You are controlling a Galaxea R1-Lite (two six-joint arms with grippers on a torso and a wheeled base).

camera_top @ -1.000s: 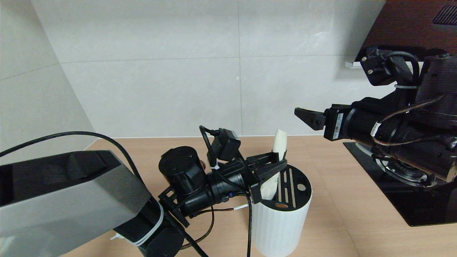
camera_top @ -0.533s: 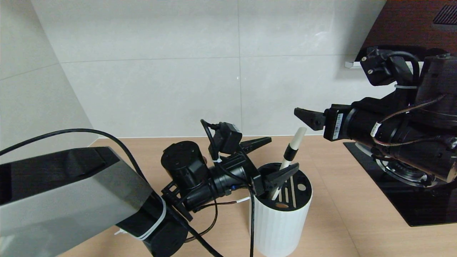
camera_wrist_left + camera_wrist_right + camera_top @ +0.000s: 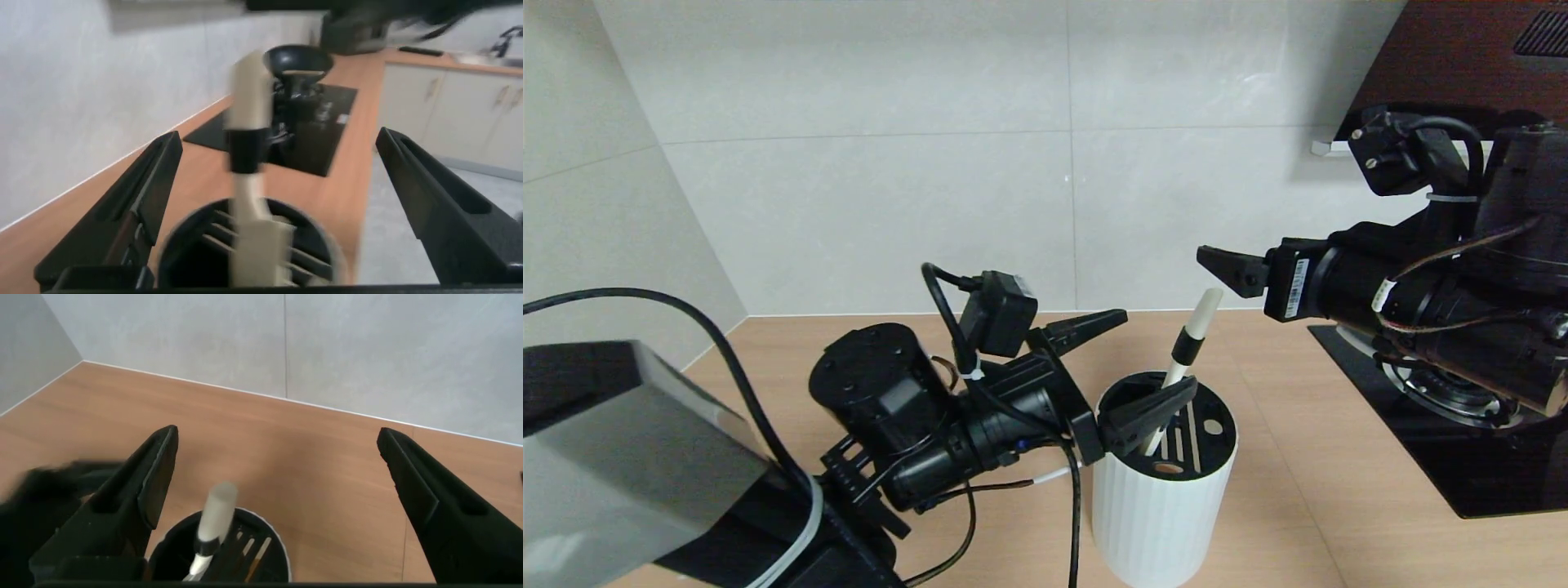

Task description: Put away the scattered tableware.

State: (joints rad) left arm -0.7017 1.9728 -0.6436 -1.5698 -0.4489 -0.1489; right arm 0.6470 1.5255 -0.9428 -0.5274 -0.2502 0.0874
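Observation:
A white ribbed utensil holder (image 3: 1164,498) with a black slotted top stands on the wooden counter. A utensil with a cream handle and a black band (image 3: 1192,336) leans upright in it, free of any grip. My left gripper (image 3: 1134,365) is open just left of the holder, with one finger over the rim and the other behind it. In the left wrist view the utensil (image 3: 248,163) rises out of the holder (image 3: 327,245) between the spread fingers. My right gripper (image 3: 278,441) hangs open above and to the right, looking down on the holder (image 3: 274,543) and the utensil (image 3: 214,513).
A black cooktop (image 3: 1462,482) lies on the counter to the right, with a dark pan (image 3: 298,61) on it. A tiled wall (image 3: 931,204) closes the back and the left side. Bare counter (image 3: 1307,457) lies between the holder and the cooktop.
My left gripper, shut on the utensil's handle a second ago, has opened and drawn back to the left. The utensil now leans in the holder. The right arm has kept still.

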